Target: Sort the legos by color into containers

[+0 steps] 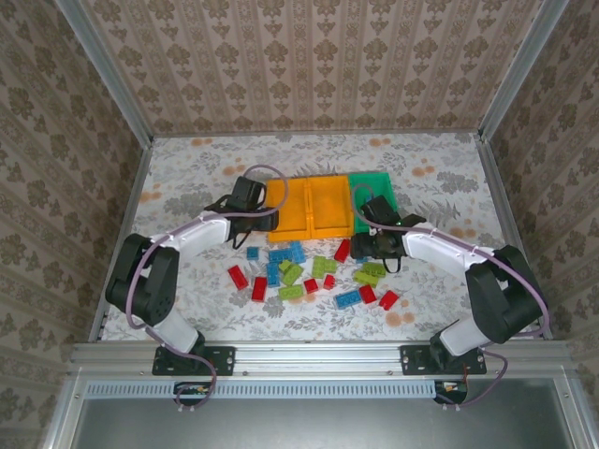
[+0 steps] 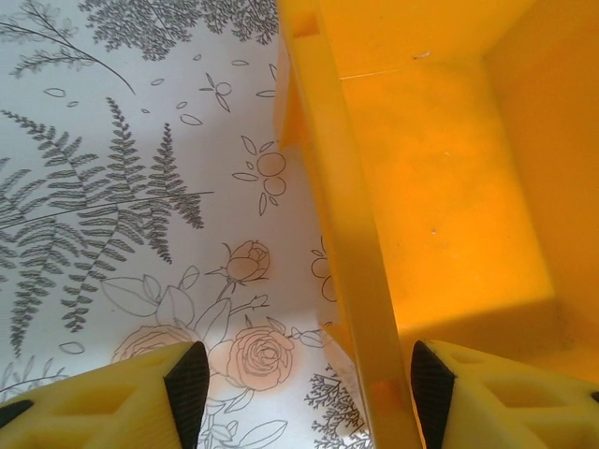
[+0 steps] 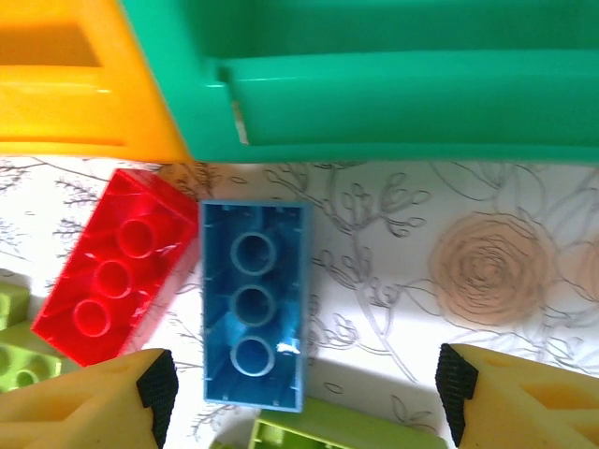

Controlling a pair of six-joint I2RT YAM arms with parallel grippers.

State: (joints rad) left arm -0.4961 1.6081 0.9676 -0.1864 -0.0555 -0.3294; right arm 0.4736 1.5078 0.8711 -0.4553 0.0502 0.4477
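Beneath both claws spread the flowered table [image 1: 187,168], the largest thing there. Three open bins stood on it in a row, side against side: two orange bins [image 1: 292,208] [image 1: 332,204] and a green bin [image 1: 374,192]. The left claw [image 1: 267,217] hung at the outer edge of the first orange bin. From its wrist, the left claw [image 2: 309,388] had its fingers [image 2: 187,383] apart, and the bin's side wall [image 2: 351,243] ran between them with a gap on each side. One finger stood over the cloth and the other over the bin's floor [image 2: 449,206]. The right claw [image 1: 360,245] hovered just short of the green bin's near edge. From its wrist, the right claw [image 3: 304,393] was also spread wide and gripped nothing. The green bin [image 3: 393,84] lay just ahead of it and a corner of an orange bin [image 3: 75,84] off to one side. Loose bricks [image 1: 309,271] in red, blue and lime green lay scattered on the cloth between the two arms, nearer the bases than either claw. A blue brick [image 3: 253,304] lay hollow side up between the right claw's fingers [image 3: 154,393], close to one but not touching it. A red brick [image 3: 112,271] lay aslant just beside the blue one, and lime bricks [image 3: 328,430] sat at the near edge.
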